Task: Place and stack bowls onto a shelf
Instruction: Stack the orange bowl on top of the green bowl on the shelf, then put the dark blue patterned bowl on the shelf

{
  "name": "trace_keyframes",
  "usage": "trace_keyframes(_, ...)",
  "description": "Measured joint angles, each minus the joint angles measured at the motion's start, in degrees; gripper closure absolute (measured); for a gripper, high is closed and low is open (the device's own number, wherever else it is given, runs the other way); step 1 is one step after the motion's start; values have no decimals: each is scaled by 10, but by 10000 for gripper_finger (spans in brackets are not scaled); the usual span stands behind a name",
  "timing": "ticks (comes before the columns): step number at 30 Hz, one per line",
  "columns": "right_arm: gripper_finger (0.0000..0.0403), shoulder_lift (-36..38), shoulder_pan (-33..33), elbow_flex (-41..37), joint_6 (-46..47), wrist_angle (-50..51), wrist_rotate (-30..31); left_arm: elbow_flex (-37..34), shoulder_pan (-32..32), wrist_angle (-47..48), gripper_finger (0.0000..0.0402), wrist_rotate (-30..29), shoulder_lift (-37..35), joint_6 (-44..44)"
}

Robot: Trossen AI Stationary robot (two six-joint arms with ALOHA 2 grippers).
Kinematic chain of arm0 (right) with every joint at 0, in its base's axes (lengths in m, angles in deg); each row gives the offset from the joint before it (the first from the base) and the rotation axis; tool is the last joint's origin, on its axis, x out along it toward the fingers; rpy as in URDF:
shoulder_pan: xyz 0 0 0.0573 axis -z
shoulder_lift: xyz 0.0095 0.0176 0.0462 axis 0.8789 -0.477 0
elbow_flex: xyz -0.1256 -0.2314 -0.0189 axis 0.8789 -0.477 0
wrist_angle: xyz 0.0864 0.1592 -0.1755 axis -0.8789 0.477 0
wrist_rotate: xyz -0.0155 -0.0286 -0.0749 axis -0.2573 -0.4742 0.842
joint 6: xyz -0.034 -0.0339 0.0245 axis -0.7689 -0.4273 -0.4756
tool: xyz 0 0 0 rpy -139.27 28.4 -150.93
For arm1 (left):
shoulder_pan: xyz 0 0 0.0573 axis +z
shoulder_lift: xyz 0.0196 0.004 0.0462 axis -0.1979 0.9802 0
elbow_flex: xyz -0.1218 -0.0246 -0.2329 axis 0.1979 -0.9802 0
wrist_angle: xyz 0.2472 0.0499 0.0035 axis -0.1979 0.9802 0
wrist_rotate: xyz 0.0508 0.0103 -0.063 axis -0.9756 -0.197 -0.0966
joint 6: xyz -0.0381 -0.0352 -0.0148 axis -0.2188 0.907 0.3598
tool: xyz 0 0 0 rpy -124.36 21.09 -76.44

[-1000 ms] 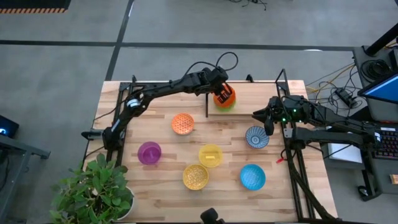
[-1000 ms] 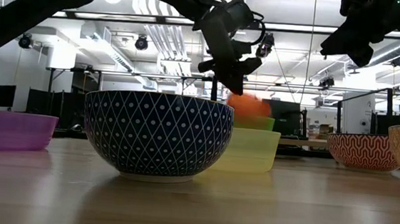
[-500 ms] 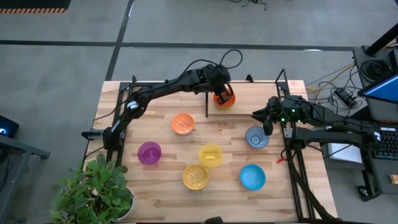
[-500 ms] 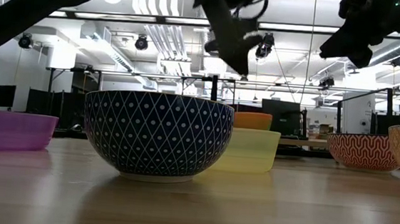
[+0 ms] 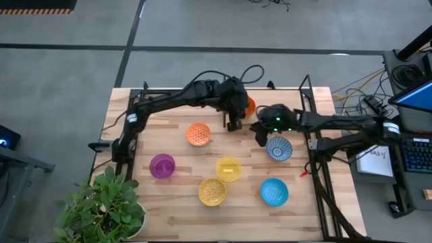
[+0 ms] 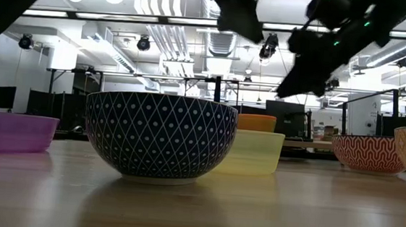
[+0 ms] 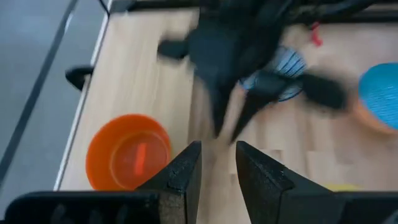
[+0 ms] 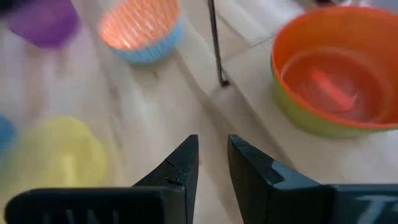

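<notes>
Left claw (image 5: 234,123) sits top center of the high view, fingers slightly apart, holding nothing. Right claw (image 5: 260,135) is just right of it, also narrowly apart and empty. Behind them, the red-orange bowl (image 8: 336,68) sits nested in the green bowl (image 8: 311,121) on the shelf (image 8: 249,81).

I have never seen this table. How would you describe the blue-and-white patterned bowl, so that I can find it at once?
Start from the potted plant at one corner of the wooden table and look to the opposite side, near the black frame. There the blue-and-white patterned bowl stands just under the right gripper. Its neighbour, the light blue bowl, is turquoise, while this one is dark blue with a fine white lattice.
</notes>
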Motion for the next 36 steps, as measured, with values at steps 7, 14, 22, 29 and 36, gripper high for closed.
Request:
trace_keyframes(7,339,-86,47,-1,-15,-108,0,-48,-27,1,319,-2,-114,13)
trace_keyframes(14,339,-149,92,4,-41,-162,-3,-243,-78,-114,319,-25,-276,42)
trace_keyframes(22,339,-202,131,3,-37,-233,-1,-456,-124,-262,319,-35,-434,63)
trace_keyframes(29,339,-123,131,6,14,-145,-74,-566,-144,-318,319,-37,-541,81)
trace_keyframes(36,339,10,54,77,41,127,-107,-698,-148,-408,319,-37,-624,58)
